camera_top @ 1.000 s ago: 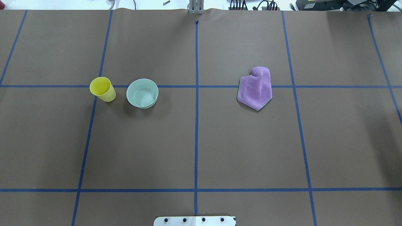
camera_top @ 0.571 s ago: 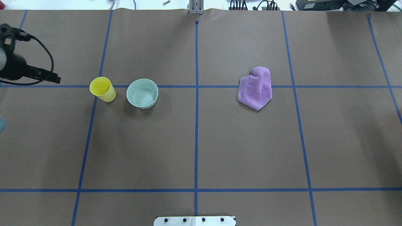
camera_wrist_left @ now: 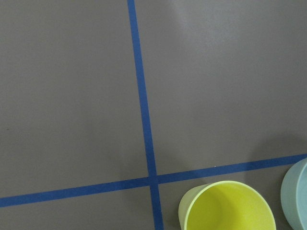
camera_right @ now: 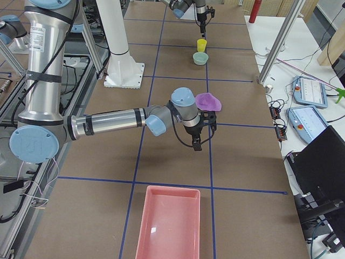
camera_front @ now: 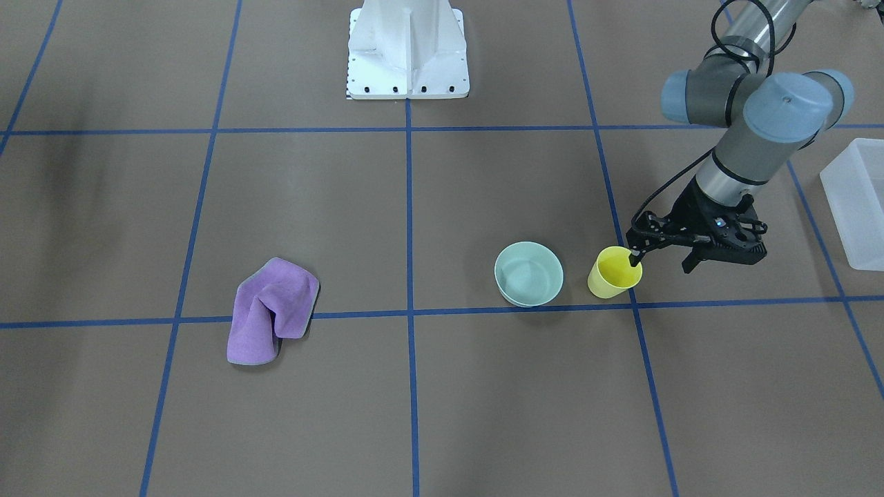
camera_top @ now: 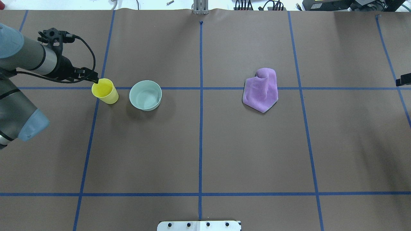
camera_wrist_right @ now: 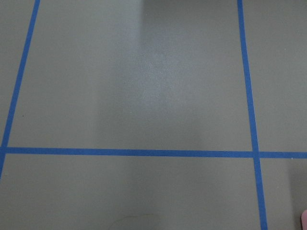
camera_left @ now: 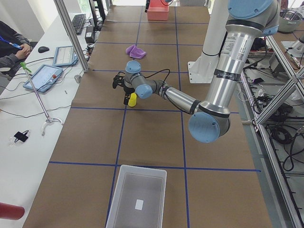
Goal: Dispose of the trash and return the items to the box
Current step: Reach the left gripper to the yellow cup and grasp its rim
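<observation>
The yellow cup [camera_front: 615, 275] stands upright on the brown table beside the pale green bowl [camera_front: 528, 274]. The cup also shows in the overhead view [camera_top: 105, 91] and at the bottom of the left wrist view [camera_wrist_left: 225, 208]. My left gripper [camera_front: 661, 264] is open, with one fingertip at the cup's rim and the other off to the side; in the overhead view [camera_top: 91, 78] it sits at the rim's far-left edge. The frosted box [camera_front: 856, 200] stands near the table's end on my left [camera_left: 137, 199]. My right gripper [camera_right: 197, 141] hovers near the purple cloth; it is open.
A crumpled purple cloth [camera_top: 260, 89] lies right of centre. A pink tray [camera_right: 167, 224] sits at the table's end on my right. The white robot base [camera_front: 407, 48] stands at the near edge. Blue tape lines cross the table.
My left arm has come in from the left edge and reached the yellow cup's rim. A black tip of the right gripper now shows at the overhead view's right edge.
</observation>
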`<action>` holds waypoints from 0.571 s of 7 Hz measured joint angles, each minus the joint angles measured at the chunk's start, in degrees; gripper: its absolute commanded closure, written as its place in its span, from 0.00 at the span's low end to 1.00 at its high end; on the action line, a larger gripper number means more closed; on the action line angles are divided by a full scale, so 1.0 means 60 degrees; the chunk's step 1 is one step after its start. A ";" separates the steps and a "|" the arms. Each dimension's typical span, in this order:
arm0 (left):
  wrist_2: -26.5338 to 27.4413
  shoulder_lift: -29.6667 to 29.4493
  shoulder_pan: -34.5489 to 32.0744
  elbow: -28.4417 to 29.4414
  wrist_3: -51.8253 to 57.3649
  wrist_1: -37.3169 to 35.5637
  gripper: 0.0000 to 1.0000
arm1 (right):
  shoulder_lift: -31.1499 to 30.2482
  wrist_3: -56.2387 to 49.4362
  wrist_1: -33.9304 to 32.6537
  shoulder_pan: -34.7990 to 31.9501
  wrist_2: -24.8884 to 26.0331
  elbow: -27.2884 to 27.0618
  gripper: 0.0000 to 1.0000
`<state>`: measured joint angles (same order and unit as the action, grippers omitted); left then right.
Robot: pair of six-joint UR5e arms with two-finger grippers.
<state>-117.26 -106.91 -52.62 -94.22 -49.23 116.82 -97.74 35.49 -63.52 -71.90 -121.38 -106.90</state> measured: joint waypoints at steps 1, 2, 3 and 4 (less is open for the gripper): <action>0.0042 -0.0118 0.0104 0.0173 -0.0101 0.0018 0.33 | 0.0000 0.0053 0.0000 0.0064 0.0063 -0.0003 0.00; 0.0309 -0.0187 0.0426 0.0250 -0.0287 0.0055 0.66 | 0.0001 0.0069 0.0006 0.0091 0.0089 -0.0001 0.00; 0.0673 -0.0215 0.0779 0.0281 -0.0451 0.0094 1.00 | 0.0001 0.0075 0.0009 0.0097 0.0097 0.0007 0.00; 0.0855 -0.0212 0.0972 0.0284 -0.0532 0.0115 1.00 | 0.0004 0.0076 0.0010 0.0101 0.0101 0.0013 0.00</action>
<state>-112.13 -108.18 -46.79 -92.52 -52.42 117.52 -97.71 35.94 -63.46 -71.30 -120.77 -106.83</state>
